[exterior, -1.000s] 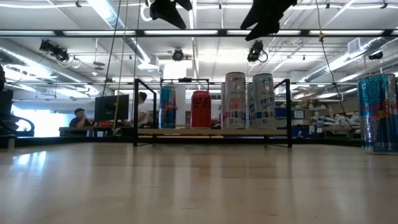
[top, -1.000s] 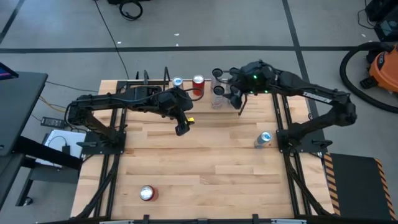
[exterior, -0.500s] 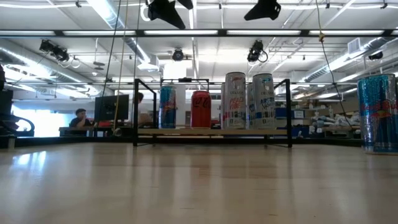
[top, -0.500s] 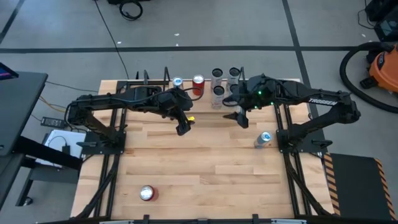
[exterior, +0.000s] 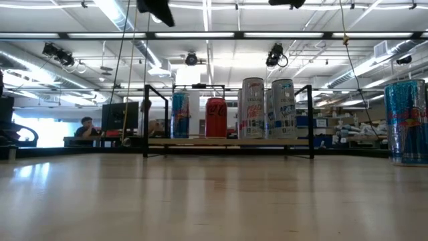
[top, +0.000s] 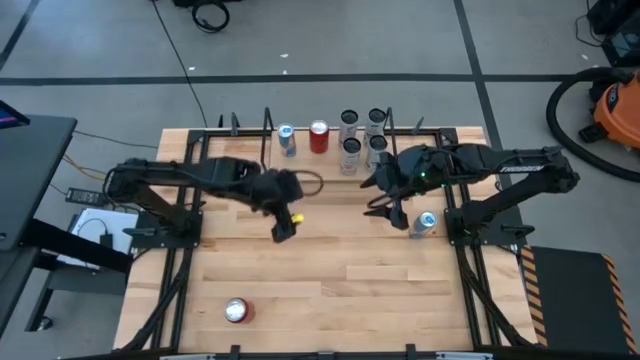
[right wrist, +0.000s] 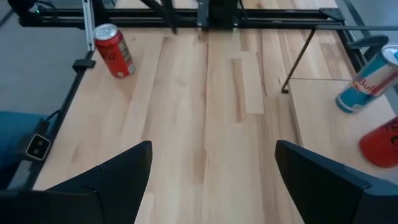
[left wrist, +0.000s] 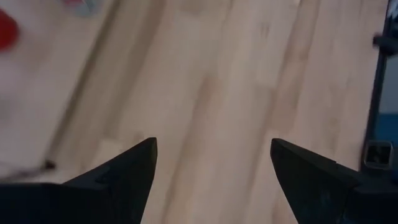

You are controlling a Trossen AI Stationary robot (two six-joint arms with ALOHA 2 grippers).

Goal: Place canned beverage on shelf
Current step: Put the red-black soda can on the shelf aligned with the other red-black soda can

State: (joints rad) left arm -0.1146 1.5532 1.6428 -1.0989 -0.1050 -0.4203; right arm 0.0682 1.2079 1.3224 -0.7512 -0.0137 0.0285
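Note:
The shelf (top: 330, 150) stands at the table's far edge, a low wood plank with black corner rods; it also shows in the low view (exterior: 227, 141). On it stand a blue can (top: 286, 138), a red can (top: 319, 136) and several silver cans (top: 351, 150). A silver-blue can (top: 424, 224) stands on the table at the right. A red can (top: 236, 311) stands near the front left. My left gripper (top: 283, 226) is open and empty over the table's middle. My right gripper (top: 386, 205) is open and empty, just left of the silver-blue can.
The right wrist view shows the front red can (right wrist: 115, 50) upright on the table, and the shelf's blue can (right wrist: 367, 81) and red can (right wrist: 382, 146). The arms' black frames (top: 165, 230) run along both table sides. People sit in the room behind (exterior: 85, 126).
My right gripper has drawn back from over the shelf's silver cans toward the table's near edge, ending beside the silver-blue can. My left gripper has gone a little toward the near edge and the left. No can has moved.

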